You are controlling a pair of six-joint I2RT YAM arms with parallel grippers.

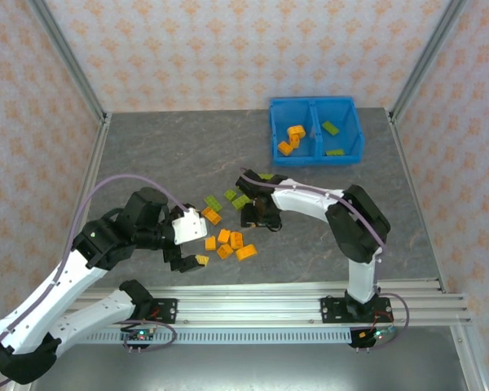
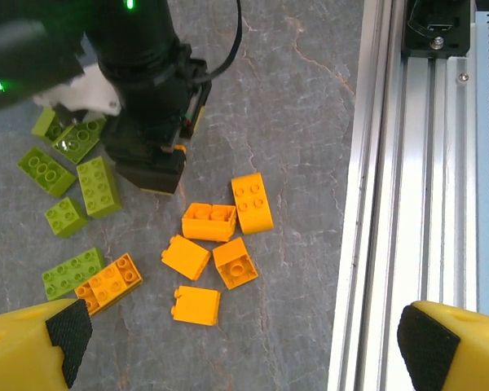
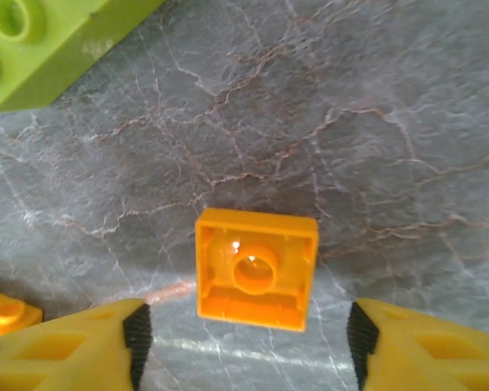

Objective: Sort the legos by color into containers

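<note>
- Grey, marble-veined table (image 1: 147, 155).
- Ribbed aluminium rail (image 1: 253, 303) along the table's near edge.
- Cream walls (image 1: 228, 49) with an orange floral pattern, behind and beside the table.
- Slanted metal posts (image 1: 68, 61) at the table's far corners.

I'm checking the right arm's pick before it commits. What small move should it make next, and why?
Probably ease down and close. The right gripper is open, its fingers on either side of an upturned orange brick lying free on the table, with nothing gripped yet.
</note>
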